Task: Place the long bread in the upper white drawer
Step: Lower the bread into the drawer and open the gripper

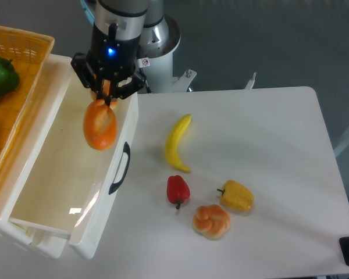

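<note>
The white table [267, 133] carries everything, and the upper white drawer [52, 192] stands pulled open along its left edge, deep-walled, with a dark curved handle [120, 168] on the front facing the tabletop's middle. Behind the drawer's left wall sits an orange woven basket [17, 64] holding a green pepper [0, 75]. Above the drawer's rear right corner hangs the gripper [106, 93], its fingers clamped on the upper end of the long bread [100, 125], which dangles end-on toward the camera as an orange oval, clear of the drawer floor and just inside the front wall. The loaf looks light and fairly stiff, with a smooth crust that could slip or swing when held by one end; a grip nearer the middle would steady it, though the present hold seems enough for a short drop. Releasing low should keep it from bouncing against the wall. On the open tabletop, well apart from the drawer, lie a yellow banana [178, 142] near the centre, then toward the front edge a yellow pepper [237, 196], a knotted bun [211, 221] and a small red pepper [178, 190].
</note>
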`<state>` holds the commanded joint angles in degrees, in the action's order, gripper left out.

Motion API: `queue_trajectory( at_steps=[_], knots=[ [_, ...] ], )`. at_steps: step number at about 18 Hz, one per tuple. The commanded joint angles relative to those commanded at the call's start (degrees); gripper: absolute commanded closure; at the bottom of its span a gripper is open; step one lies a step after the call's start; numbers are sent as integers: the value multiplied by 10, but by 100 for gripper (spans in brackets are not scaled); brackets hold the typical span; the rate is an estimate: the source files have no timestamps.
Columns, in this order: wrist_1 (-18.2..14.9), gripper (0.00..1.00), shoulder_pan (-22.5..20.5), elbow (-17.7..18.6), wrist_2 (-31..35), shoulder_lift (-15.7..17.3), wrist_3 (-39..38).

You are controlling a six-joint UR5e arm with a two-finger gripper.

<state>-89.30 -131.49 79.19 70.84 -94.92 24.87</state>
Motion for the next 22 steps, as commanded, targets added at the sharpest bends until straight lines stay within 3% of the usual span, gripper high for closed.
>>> queue_trajectory(
  at_steps=[9, 13, 20, 22],
  knots=[
    [6, 100, 18, 25, 0, -9, 1],
    [16, 100, 30, 25, 0, -27, 0],
    [30, 86, 42, 25, 0, -52, 2],
    [30, 69, 42, 25, 2, -52, 6]
  ],
)
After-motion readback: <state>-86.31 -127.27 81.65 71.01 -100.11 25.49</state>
